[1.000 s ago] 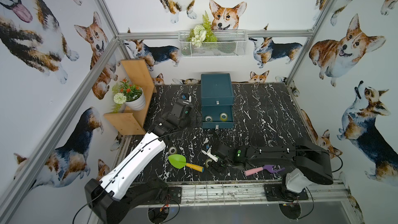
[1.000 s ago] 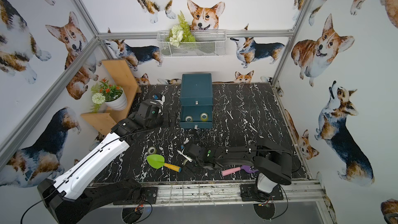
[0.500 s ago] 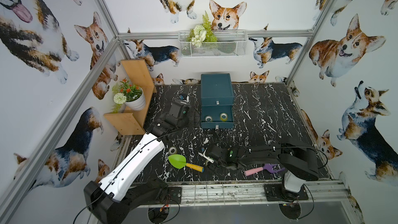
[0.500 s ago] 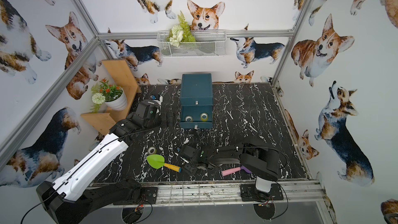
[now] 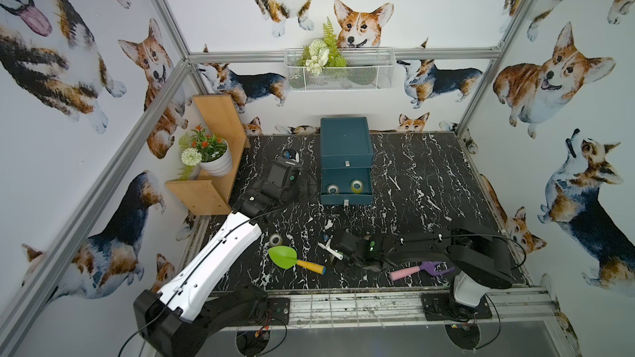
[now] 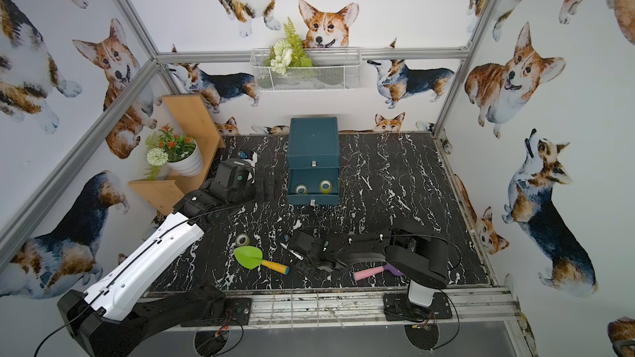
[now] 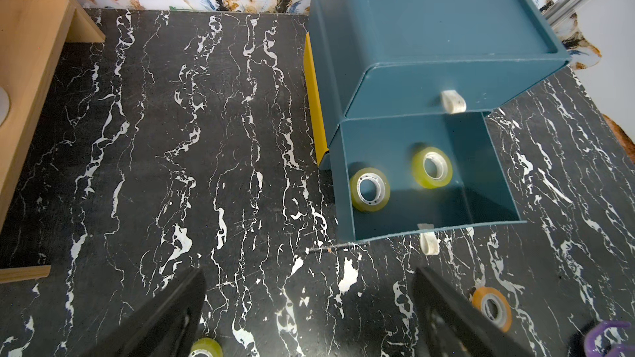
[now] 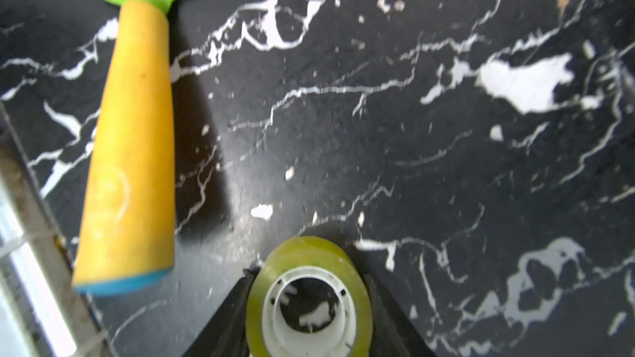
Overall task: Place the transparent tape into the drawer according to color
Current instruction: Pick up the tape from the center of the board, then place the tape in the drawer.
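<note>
The blue cabinet (image 5: 345,139) has two drawers. Its upper drawer (image 5: 333,163) is closed and its lower drawer (image 5: 346,198) is pulled out toward the arms. Two yellow-green tape rolls lie flat in the open one, apart from each other: the left stored roll (image 5: 332,189) and the right stored roll (image 5: 357,185).

Three more rolls show in front of the cabinet, which makes five in all. The right gripper (image 8: 305,273) is clenched on the held roll (image 8: 309,250), yellow-green, with a black finger against each flank. This roll is near the blue end of the one green shovel (image 5: 282,256). The loose roll (image 5: 275,239) sits just behind the shovel's blade, toward the cabinet. The orange roll (image 7: 491,307) lies in front of the lower drawer, near the one purple fork (image 5: 433,267).

The left gripper (image 7: 309,271) hangs beside the cabinet on its left, its jaws spread wide and holding nothing.
</note>
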Available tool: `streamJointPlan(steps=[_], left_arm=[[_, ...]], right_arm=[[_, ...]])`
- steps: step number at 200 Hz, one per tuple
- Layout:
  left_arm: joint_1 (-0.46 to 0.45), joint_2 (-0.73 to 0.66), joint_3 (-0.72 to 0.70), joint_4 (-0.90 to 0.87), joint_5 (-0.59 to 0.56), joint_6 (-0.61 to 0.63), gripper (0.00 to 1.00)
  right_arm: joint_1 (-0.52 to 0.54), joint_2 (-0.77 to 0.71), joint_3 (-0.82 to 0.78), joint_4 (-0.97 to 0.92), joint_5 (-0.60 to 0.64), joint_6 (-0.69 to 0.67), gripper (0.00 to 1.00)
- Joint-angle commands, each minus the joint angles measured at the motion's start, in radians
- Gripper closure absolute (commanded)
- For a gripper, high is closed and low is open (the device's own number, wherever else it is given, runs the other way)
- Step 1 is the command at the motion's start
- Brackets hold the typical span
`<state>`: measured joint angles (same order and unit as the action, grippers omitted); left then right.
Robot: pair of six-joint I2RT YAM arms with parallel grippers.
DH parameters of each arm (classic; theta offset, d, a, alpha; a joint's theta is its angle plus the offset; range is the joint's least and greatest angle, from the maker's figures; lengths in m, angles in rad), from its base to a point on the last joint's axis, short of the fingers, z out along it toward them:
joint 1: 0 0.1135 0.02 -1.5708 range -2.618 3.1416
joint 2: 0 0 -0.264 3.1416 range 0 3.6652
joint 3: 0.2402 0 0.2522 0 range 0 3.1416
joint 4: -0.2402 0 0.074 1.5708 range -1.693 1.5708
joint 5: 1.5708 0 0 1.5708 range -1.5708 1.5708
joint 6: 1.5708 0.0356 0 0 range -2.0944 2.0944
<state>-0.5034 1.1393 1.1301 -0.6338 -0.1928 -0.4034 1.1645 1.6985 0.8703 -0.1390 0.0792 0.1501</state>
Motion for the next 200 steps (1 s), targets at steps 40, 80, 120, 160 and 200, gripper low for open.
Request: streamJointPlan(steps=[40, 80, 120, 160, 200], left_arm=[[0.006, 0.008, -0.003, 0.006, 0.013, 0.007, 0.01], [0.010, 0.016, -0.011, 0.011, 0.019, 0.009, 0.01], [0.016, 0.016, -0.019, 0.016, 0.024, 0.009, 0.01], [0.019, 0.014, -0.023, 0.017, 0.029, 0.006, 0.01], [0.020, 0.013, -0.024, 0.014, 0.029, 0.005, 0.00]], right_arm=[[-0.101, -0.144, -0.071, -0.004, -0.022, 0.066, 0.59], [-0.151, -0.293, -0.084, -0.005, -0.048, 0.099, 0.59], [-0.168, -0.432, -0.010, -0.061, -0.010, 0.099, 0.58], [-0.242, -0.496, 0.092, -0.093, 0.048, 0.077, 0.57], [-0.371, -0.411, 0.183, -0.060, 0.052, 0.077, 0.57]])
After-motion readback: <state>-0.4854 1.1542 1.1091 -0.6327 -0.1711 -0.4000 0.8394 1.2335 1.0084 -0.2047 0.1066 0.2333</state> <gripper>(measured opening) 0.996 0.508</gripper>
